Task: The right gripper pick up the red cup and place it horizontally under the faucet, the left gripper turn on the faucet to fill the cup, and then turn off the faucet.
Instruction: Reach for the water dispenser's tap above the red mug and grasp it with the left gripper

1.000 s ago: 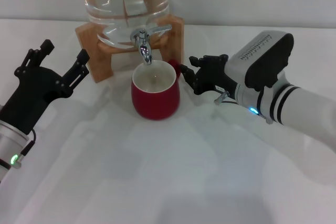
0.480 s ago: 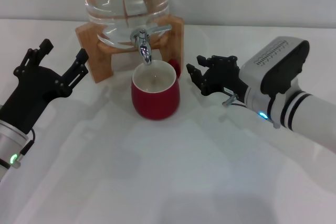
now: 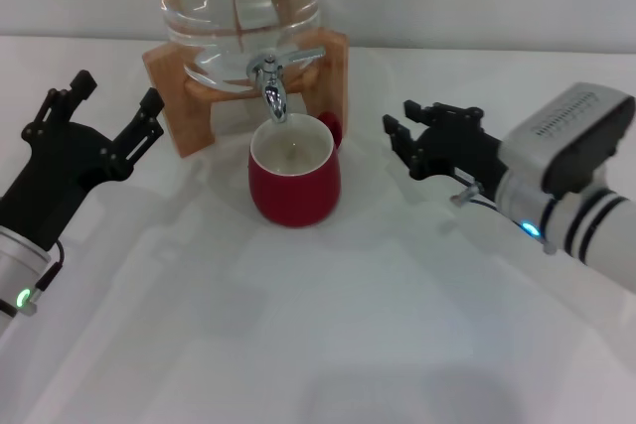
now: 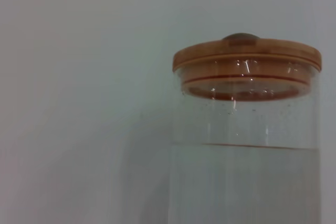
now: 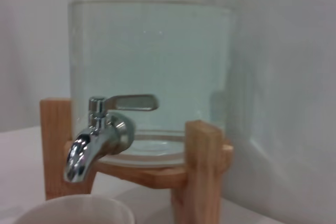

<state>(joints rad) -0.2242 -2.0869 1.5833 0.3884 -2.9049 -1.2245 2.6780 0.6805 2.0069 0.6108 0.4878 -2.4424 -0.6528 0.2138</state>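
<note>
The red cup (image 3: pixel 294 181) stands upright on the white table, its cream inside facing up right below the faucet (image 3: pixel 270 78). The chrome lever points toward my right side, and no stream shows. My right gripper (image 3: pixel 407 138) is open and empty, a hand's width to the right of the cup's handle. My left gripper (image 3: pixel 107 108) is open and empty, to the left of the wooden stand (image 3: pixel 181 96). The right wrist view shows the faucet (image 5: pixel 97 140) close up, with the cup's rim (image 5: pixel 73 211) just beneath the spout.
The glass jar (image 3: pixel 238 7), part full of water, sits in the wooden stand at the back centre. In the left wrist view, the jar (image 4: pixel 244 166) shows with its wooden lid (image 4: pixel 247 59). White table lies in front of the cup.
My right gripper has drawn back to the right, away from the cup's handle, leaving the cup under the spout. The left gripper has barely moved.
</note>
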